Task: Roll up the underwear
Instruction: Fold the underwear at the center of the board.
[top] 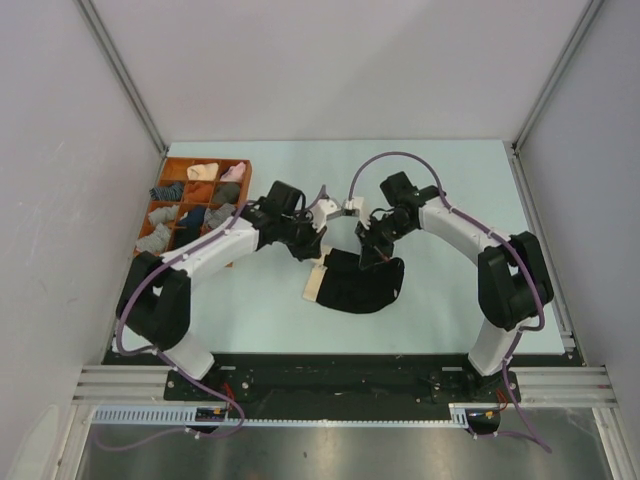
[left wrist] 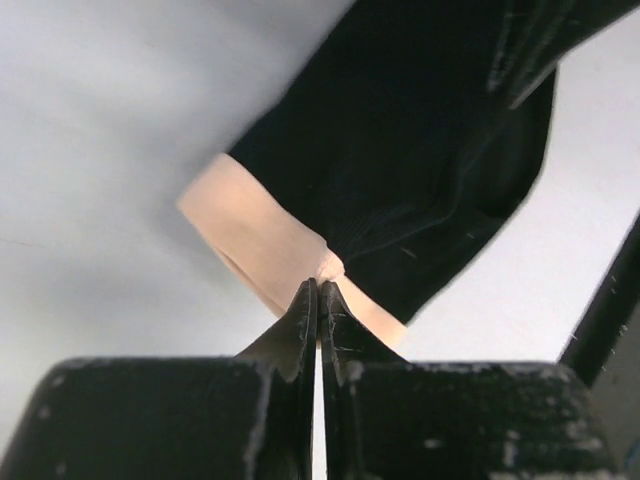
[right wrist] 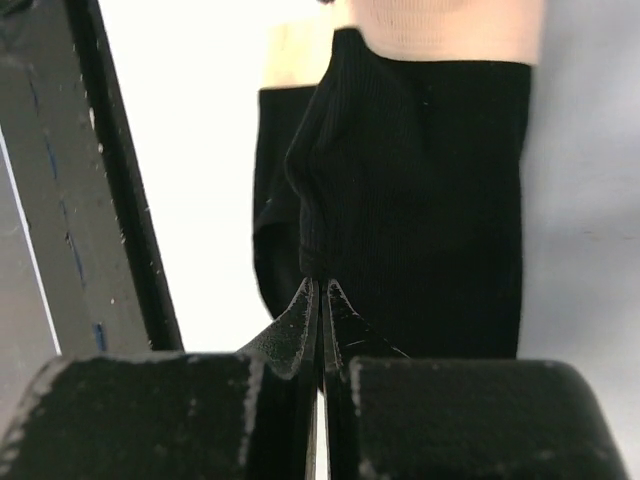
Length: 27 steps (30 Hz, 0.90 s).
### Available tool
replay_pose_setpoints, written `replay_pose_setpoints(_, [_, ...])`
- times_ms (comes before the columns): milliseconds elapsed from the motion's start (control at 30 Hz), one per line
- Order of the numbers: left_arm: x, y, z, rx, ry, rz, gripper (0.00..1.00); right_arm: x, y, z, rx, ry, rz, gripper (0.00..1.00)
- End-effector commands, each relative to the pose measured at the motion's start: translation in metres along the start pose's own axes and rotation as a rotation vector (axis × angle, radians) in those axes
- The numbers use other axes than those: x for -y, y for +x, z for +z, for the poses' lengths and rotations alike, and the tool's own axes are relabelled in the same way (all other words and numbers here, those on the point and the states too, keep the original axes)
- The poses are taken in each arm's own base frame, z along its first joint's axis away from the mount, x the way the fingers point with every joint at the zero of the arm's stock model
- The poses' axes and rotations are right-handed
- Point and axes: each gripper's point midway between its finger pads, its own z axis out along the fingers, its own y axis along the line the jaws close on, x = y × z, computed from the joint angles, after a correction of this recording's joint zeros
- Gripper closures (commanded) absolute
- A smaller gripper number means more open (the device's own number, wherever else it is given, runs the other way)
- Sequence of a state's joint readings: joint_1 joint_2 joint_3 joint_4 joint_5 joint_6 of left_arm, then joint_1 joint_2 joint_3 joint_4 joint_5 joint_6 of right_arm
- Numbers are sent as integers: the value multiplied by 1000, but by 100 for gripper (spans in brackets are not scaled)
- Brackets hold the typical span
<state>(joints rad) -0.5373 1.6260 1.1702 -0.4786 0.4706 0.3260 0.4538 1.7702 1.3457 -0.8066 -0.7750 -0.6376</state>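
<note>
The underwear (top: 362, 283) is black fabric with a cream-beige band (top: 315, 284), lying mid-table between the two arms. My left gripper (top: 318, 252) is at its far left corner. In the left wrist view the left gripper (left wrist: 320, 283) is shut, pinching the cream band (left wrist: 250, 225), and the black cloth (left wrist: 420, 150) spreads beyond it. My right gripper (top: 372, 256) is at the upper edge. In the right wrist view the right gripper (right wrist: 322, 282) is shut on a fold of the black fabric (right wrist: 420, 200). The cream band (right wrist: 440, 25) shows at the top.
An orange-brown compartment tray (top: 170, 162) stands at the far left of the table, with several small rolled bundles (top: 203, 172) in grey, navy, pink and cream. Grey walls close in both sides. A white cable connector (top: 350, 206) hangs between the two wrists.
</note>
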Motion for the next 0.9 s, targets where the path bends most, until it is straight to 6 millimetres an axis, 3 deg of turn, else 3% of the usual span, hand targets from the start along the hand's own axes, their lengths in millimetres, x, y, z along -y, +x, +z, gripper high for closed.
replay_pose_setpoints(0, [25,12,-6,-24,0,11,100,-18,12,2,-46,-6,-36,100])
replay_pose_setpoints(233, [38,39,-3,-103,-8,-62,100,-21,29,13,-98,-27,-22,100])
replay_pose_setpoints(567, [45,61,10,-161,-7,-97,100,-40,41,32,-162,-95,-41,100])
replay_pose_setpoints(867, [49,76,22,-224,14,-146,98,-41,58,48,-228,-124,-19,100])
